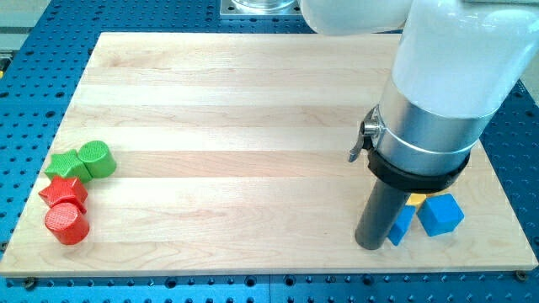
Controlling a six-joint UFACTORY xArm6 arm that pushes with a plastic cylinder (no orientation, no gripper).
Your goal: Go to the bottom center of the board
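My tip (370, 244) rests on the wooden board (253, 126) at the view's lower right, right of the bottom centre. Just to its right lie a blue block (401, 225), partly hidden by the rod, a blue cube (440, 215) and a yellow block (416, 200), mostly hidden under the arm. The tip touches or nearly touches the partly hidden blue block. At the view's left edge sit a green star (64, 163), a green cylinder (97, 159), a red star (64, 193) and a red cylinder (66, 224).
The white and grey arm body (438, 84) covers the board's upper right. A blue perforated table (34, 76) surrounds the board.
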